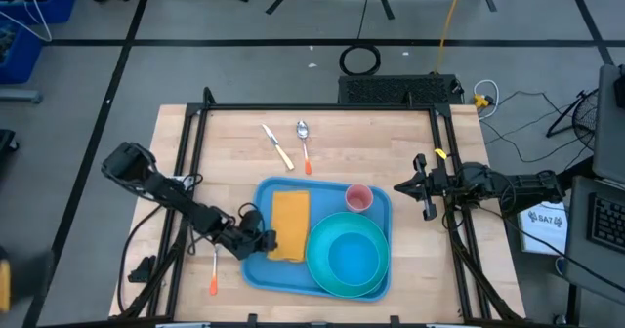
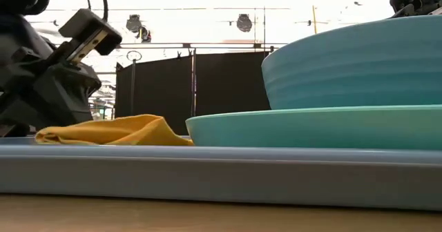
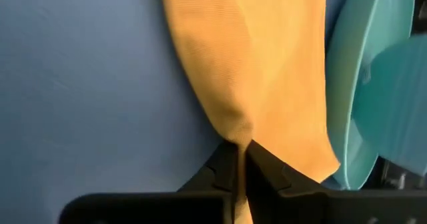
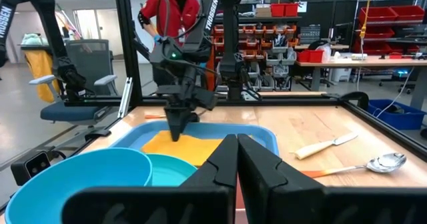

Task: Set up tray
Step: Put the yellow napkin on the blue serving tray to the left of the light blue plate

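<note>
High view first: the tray (image 1: 256,269) lies on the wooden table (image 1: 225,138) near its front edge, roughly midway across it. Its long axis runs across the table from my left side to my right, slightly skewed, with the right end sitting a little nearer the front edge than the left end.

On the tray, a yellow cloth (image 1: 289,225) lies folded as a strip over its left part, lengthwise across the tray's short direction. Beside the cloth, filling the tray's right part, is a round turquoise plate (image 1: 381,284) with a turquoise bowl (image 1: 349,255) standing on it. A small pink cup (image 1: 358,199) stands upright in the tray's far right corner, just beside the bowl.

My left gripper (image 3: 241,159) is at the tray's left edge, over the cloth's near corner. Its fingers are pressed together on the cloth's edge, the fabric pinched between the tips.

My right gripper (image 1: 402,186) waits off the tray's right side, above the table, fingers closed together with nothing between them.

Beyond the tray's far edge lie a knife (image 1: 277,146) and a spoon (image 1: 304,143); left of the tray lies an orange-handled utensil (image 1: 214,271), which I cannot identify further.
</note>
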Action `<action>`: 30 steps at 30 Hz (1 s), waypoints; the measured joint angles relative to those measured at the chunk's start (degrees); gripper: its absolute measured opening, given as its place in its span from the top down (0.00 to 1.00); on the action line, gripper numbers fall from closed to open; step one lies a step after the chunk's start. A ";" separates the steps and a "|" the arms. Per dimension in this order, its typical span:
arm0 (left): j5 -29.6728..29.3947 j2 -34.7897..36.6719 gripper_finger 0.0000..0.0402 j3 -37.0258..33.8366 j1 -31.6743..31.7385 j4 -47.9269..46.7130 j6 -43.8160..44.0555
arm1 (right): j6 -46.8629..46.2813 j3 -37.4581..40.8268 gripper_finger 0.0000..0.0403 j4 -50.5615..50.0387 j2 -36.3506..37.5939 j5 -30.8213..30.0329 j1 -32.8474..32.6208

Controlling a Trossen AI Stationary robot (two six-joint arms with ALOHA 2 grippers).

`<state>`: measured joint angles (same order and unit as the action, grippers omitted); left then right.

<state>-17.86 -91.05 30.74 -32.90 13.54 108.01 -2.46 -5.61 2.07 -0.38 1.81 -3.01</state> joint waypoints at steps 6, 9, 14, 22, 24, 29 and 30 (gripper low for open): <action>4.27 -1.53 0.85 1.32 0.87 -0.29 -5.68 | -0.39 0.00 0.99 -0.22 0.00 0.02 0.00; 4.61 -1.53 0.82 1.32 0.87 -0.66 -6.44 | -0.52 -0.02 0.99 -0.22 0.00 0.04 0.00; 5.55 -1.53 0.78 1.29 0.89 1.02 -11.27 | -0.52 0.00 0.99 -0.20 0.00 0.04 0.00; 11.61 3.01 0.71 1.29 0.83 0.09 -13.53 | -0.52 0.00 0.99 -0.20 0.00 0.06 0.00; 11.23 4.73 0.71 1.29 0.78 -1.55 -13.48 | -0.52 0.00 0.99 -0.22 0.00 0.06 0.00; 5.32 7.53 0.71 1.29 1.48 -5.25 -14.57 | -0.50 0.00 0.99 -0.22 0.00 0.06 0.00; 3.47 7.61 0.71 1.29 2.33 -5.06 -15.62 | -0.47 0.00 0.99 -0.22 0.00 0.06 0.00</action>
<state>-14.39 -83.44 32.03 -30.57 8.48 92.39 -2.93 -5.61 1.85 -0.38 1.87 -3.01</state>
